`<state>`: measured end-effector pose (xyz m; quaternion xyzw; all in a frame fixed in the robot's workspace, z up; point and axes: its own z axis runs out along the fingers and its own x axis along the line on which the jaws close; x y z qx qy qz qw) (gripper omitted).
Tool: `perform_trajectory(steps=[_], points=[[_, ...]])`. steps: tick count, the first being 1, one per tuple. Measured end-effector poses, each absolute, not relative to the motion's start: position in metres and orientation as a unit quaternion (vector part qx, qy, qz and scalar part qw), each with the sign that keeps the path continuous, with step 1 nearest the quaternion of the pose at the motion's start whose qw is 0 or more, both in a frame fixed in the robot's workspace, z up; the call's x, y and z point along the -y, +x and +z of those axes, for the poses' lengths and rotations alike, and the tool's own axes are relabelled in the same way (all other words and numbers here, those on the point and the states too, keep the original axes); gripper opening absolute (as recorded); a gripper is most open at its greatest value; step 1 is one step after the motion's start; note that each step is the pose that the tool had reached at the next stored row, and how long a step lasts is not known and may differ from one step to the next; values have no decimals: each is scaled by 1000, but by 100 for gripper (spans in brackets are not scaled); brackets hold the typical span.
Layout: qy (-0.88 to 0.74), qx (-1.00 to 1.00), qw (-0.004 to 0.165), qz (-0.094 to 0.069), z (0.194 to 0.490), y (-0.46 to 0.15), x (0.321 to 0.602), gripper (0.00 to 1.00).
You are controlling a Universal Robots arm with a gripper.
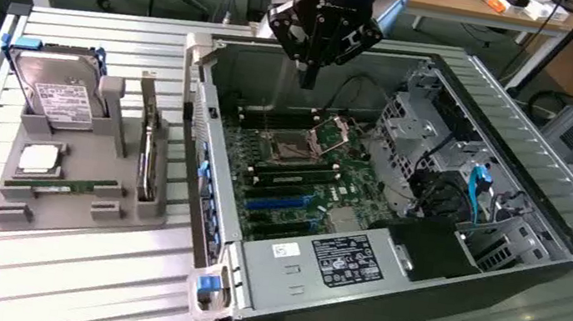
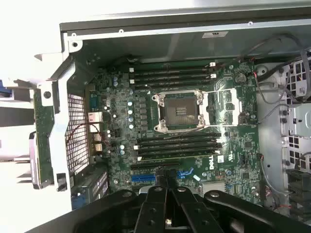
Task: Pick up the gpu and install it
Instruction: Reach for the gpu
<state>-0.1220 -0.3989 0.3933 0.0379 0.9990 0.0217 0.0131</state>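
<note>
One gripper (image 1: 308, 75), fingers pressed together, holding nothing. It hangs over the far end of the one open case (image 1: 445, 317), tips pointing down at the board (image 1: 323, 178).

One gpu (image 1: 149, 150), standing on edge in a slot of the grey tray (image 1: 77, 211), outside the case and just beside its wall. It sits well apart from the gripper, lower and toward the exterior view's left, and nothing is touching it.

Also on the tray:
- one hard drive (image 1: 62, 99) with a white label, upright at the far end
- one square chip (image 1: 40, 159), lying flat
- one RAM stick (image 1: 58, 186), lying near the chip

The tray rests on the one slatted table (image 1: 44, 286).

Inside the case:
- one board
- one socket (image 1: 294, 146)
- two banks of long dark slots, one on each side of the socket
- one power supply (image 1: 345, 261) with a label, at the near end

In the wrist view the shut fingers hang over the board's edge, near a blue slot (image 2: 143, 178).
</note>
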Motion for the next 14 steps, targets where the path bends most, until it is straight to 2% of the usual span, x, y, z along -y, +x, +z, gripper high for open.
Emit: perform_trajectory(steps=[14], points=[[38, -999, 13, 22, 393, -128, 399, 11]])
